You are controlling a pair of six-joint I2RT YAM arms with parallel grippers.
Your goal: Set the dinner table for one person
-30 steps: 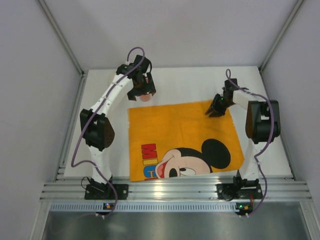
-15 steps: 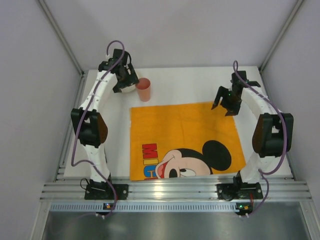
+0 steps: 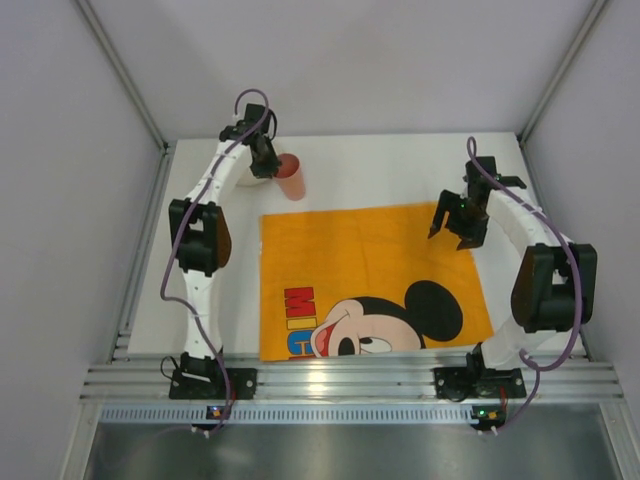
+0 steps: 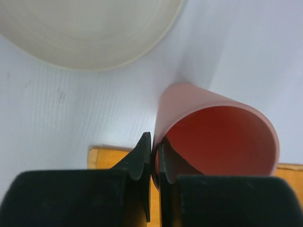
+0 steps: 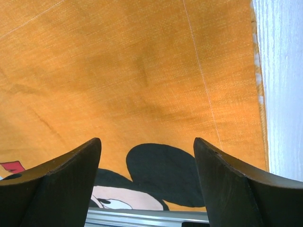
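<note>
A pink cup (image 3: 292, 180) stands upright on the dinner table (image 3: 400, 165), just beyond the far left corner of the orange Mickey Mouse cloth (image 3: 370, 270). My left gripper (image 3: 268, 160) is shut on the cup's rim. In the left wrist view one finger (image 4: 142, 153) lies outside the cup (image 4: 222, 137) wall and the other inside it, with the left gripper (image 4: 154, 146) pinching the near rim. My right gripper (image 3: 455, 222) hovers open over the cloth's far right corner. In the right wrist view the right gripper (image 5: 147, 144) holds nothing above the cloth (image 5: 142, 71).
A white bowl (image 4: 85, 33) sits on the table just left of the cup, mostly hidden under the left arm in the top view. Grey walls and metal rails (image 3: 350, 375) bound the table. Bare white tabletop (image 5: 284, 71) lies right of the cloth.
My left gripper swung back from the left to the cup and shut on its rim. My right gripper opened, lifted off the cloth corner and shifted slightly nearer.
</note>
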